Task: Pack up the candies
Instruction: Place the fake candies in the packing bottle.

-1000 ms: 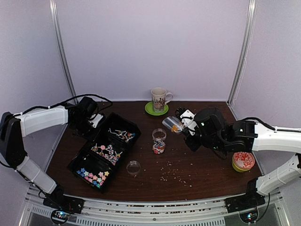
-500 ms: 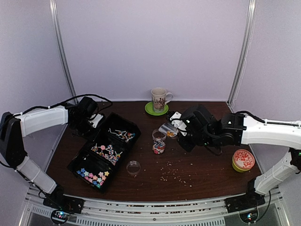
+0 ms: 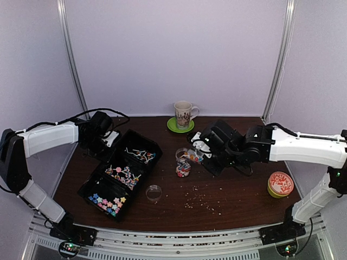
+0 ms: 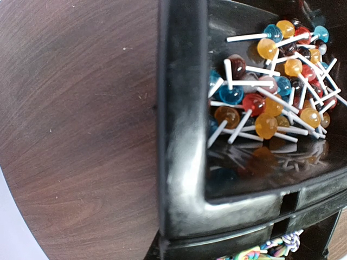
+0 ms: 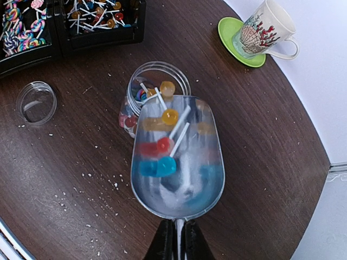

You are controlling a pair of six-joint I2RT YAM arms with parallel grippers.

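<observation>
My right gripper is shut on the handle of a clear scoop that holds three lollipop candies, orange, red and blue. The scoop's lip rests at the mouth of the open jar, which stands partly filled with candies. The black tray holds lollipops in its far compartment, swirl pops in the middle and star pieces at the near end. My left gripper sits at the middle of the tray's long left side, closed on its rim; its fingers are hidden in the left wrist view.
The jar's clear lid lies in front of the jar. A patterned mug on a green saucer stands at the back. The orange tin sits at the right. Pale crumbs dot the near table.
My right arm has swung left with the scoop, bringing its lip from right of the jar to over the jar's mouth. The left arm has not moved.
</observation>
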